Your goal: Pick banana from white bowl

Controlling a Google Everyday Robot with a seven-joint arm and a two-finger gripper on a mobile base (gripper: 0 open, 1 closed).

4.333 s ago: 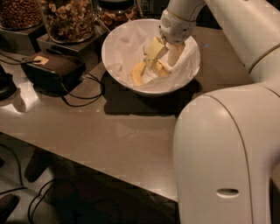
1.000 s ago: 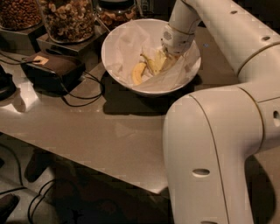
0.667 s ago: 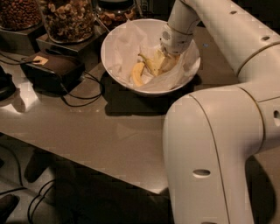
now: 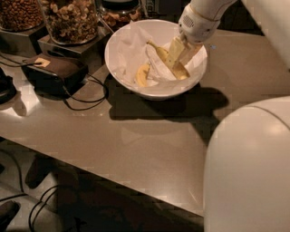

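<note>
Here the white bowl [image 4: 118, 72] stands on a brownish tabletop [image 4: 136, 145], near its far edge and just right of a row of glass jars; the bowl is lined with crumpled white paper [image 4: 129, 50] that rises along its left wall. Inside it lies the banana [image 4: 159, 50], long and yellow; its thin stem points up and to the left toward the far rim, and its body slants down to the right, where its lower end rests near the bowl's right wall. A shorter, paler banana [image 4: 141, 75] sits low in the bowl, just left of the long one and partly tucked under the paper.

The gripper [image 4: 180, 58] reaches down into the right half of the bowl from the white arm [image 4: 199, 20] above; it sits right on the banana's lower half and overlaps it, clamped on the fruit.

To the left, a jar of mixed nuts [image 4: 72, 20] and a jar of darker nuts [image 4: 20, 13] stand on metal bases; in front of them lies a dark boxy device [image 4: 54, 72] with a small tag, black cables [image 4: 90, 97] looping from it across the table. The robot's rounded white body [image 4: 247, 167] fills the lower right corner.
</note>
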